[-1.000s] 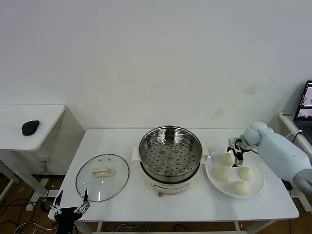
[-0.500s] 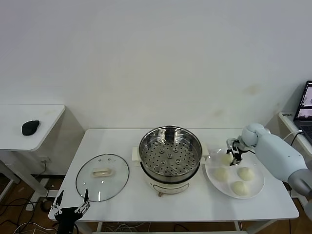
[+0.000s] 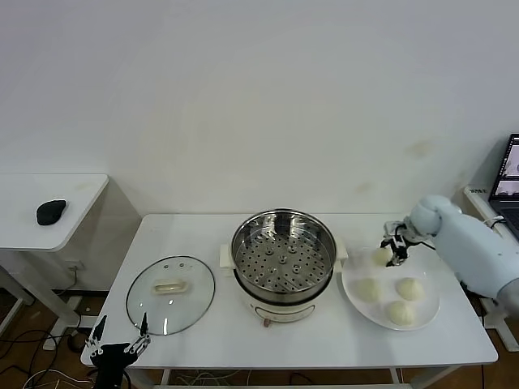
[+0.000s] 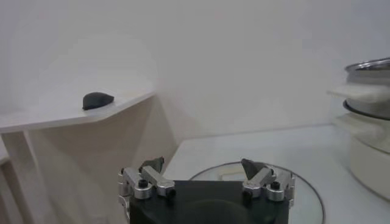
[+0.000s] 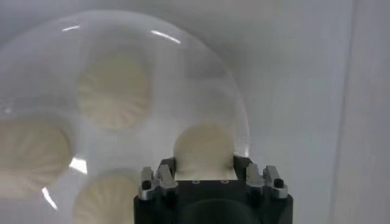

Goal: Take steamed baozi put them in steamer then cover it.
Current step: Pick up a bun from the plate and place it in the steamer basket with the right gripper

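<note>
- Gripping one of the steamed baozi (image 3: 382,256): the right gripper (image 3: 396,248) sits at the back edge of the white plate (image 3: 422,314), and in the right wrist view its fingers (image 5: 166,172) are closed in on either side of a bun (image 5: 204,145).
- Compared with a second ago, that bun sits slightly higher and further toward the back rim of the plate, and the gripper with it; half a second ago the arm reached lower over the plate. Judged a lift just begun, bun barely clear of the plate, if at all.
- Three other buns remain on the plate, unmoved: one (image 3: 369,289) nearest the steamer, one (image 3: 409,287) to the right of it, one (image 3: 400,312) at the front.
- Steamer (image 3: 283,253) stands mid-table just left of the plate, open, perforated tray bare. None loaded yet, so the task is at its first bun.
- Cover (image 3: 170,294) lies flat on the table left of the steamer, handle up, well apart from the working arm.
- Left gripper (image 3: 117,344) parked at the front-left table corner, fingers spread, holding nothing; unchanged across the frames.
- Next likely calls for carrying the bun leftward over the steamer rim; soft dough may dent under a hard pinch.
- Side table (image 3: 73,194) with a black mouse (image 3: 50,211) far left, uninvolved.
</note>
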Robot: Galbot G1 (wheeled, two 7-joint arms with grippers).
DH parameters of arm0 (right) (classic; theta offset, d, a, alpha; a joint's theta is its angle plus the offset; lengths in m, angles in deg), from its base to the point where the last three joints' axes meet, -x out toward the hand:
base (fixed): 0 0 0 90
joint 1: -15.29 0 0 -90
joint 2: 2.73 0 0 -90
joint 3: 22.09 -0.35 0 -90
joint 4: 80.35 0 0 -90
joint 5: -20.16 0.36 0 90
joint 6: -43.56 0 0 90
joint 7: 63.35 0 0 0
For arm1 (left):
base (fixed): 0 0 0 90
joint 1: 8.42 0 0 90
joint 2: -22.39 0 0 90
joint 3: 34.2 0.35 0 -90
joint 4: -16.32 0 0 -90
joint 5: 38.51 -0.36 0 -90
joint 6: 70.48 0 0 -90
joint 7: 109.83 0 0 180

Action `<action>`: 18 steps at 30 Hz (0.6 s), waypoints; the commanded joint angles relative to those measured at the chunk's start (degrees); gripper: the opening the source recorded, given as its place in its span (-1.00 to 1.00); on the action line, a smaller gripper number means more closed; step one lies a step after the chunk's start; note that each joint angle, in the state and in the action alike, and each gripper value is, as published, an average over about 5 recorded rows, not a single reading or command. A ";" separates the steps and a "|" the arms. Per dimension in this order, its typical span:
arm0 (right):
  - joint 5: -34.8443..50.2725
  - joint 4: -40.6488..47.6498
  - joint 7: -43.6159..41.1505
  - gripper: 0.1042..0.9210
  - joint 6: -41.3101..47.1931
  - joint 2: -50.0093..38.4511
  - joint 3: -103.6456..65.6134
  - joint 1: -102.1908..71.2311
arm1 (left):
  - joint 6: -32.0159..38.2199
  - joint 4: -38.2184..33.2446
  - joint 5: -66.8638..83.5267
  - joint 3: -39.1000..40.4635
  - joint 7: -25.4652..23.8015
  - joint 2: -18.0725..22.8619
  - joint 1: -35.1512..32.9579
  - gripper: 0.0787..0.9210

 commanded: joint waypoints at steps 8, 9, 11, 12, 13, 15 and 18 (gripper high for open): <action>25.61 -21.78 0.02 0.20 1.38 -10.66 19.89 28.78 | 0.76 -1.03 4.72 0.77 -0.88 -1.03 -0.67 0.77; 26.77 -22.27 0.39 0.20 0.88 -9.77 21.56 30.68 | 1.02 -1.00 4.82 0.91 -1.04 -1.10 -0.63 0.77; 28.43 -22.74 1.12 0.20 -0.31 -7.66 24.13 33.18 | 1.79 -0.76 5.17 1.10 -1.54 -1.35 -0.41 0.77; 29.16 -22.80 1.56 0.20 -1.02 -6.31 25.22 34.02 | 2.26 -0.49 5.60 1.19 -1.88 -1.54 -0.22 0.77; 29.66 -22.76 1.95 0.20 -1.66 -4.87 26.01 34.46 | 2.86 -0.12 6.33 1.34 -2.31 -1.83 0.06 0.77; 30.11 -22.46 2.78 0.20 -2.90 -1.80 27.07 34.51 | 4.28 0.93 8.10 1.86 -2.98 -2.52 0.75 0.77; 30.42 -21.67 4.05 0.20 -4.34 2.66 27.96 33.53 | 5.64 2.49 9.70 2.77 -3.33 -3.24 1.56 0.77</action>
